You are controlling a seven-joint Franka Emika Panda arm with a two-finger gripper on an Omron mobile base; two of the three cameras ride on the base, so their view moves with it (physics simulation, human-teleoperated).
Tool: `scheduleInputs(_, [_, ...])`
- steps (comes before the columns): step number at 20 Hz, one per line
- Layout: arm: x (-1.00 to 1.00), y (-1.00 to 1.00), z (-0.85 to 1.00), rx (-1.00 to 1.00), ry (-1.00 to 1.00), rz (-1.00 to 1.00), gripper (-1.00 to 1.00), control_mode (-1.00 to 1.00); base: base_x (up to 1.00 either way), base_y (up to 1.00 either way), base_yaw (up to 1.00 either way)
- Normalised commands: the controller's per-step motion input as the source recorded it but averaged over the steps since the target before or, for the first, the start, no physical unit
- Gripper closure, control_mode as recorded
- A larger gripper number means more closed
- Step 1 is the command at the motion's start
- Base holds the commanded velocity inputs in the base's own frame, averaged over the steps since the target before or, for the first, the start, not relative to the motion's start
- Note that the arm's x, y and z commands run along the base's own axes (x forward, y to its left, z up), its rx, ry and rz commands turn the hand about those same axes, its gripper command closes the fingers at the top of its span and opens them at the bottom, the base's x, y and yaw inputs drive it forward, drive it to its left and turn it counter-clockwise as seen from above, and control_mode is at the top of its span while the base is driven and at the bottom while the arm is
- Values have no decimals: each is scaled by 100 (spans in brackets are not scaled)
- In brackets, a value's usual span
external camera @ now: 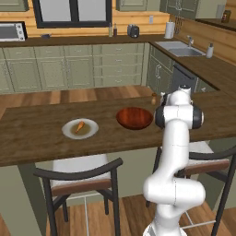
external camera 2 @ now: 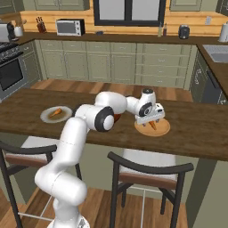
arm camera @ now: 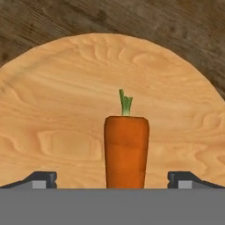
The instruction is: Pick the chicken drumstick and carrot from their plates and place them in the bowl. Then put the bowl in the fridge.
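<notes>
The claw [external camera 2: 152, 123] stood wide apart, low over the tan plate [external camera 2: 164, 129] on the table [external camera 2: 200, 129], gripping nothing. The carrot [arm camera: 126, 151] lay on that plate between the two fingertips [arm camera: 43, 179], touching neither. The bowl [external camera: 134, 118] sat beside the claw, and the grey-white plate [external camera: 80, 128] with the drumstick [external camera: 79, 126] lay farther beyond it.

Glossy white arm [external camera: 175, 152] w/ rounded segments, dark joint rings, white pincer [external camera 2: 152, 122] w/ small dark finger tips.
</notes>
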Motion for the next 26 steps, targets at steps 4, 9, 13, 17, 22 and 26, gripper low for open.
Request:
scheduleInputs(4, [18, -9, -11, 4, 0, 0, -100, -100, 0, 0, 0])
scheduleInputs(9, [16, -4, -9, 1, 0, 0, -100, -100, 0, 0, 0])
scheduleInputs(13, [0, 7, -47, 0, 0, 0, -100, -100, 0, 0, 0])
scheduleInputs(17, [0, 24, -59, 0, 1, 0, 100, -100, 0, 0, 0])
scheduleInputs(22, [-13, 18, -46, 0, 2, 0, 100, -100, 0, 0, 0])
scheduleInputs(26, [-67, 37, -20, 0, 4, 0, 100, -100, 0, 0, 0])
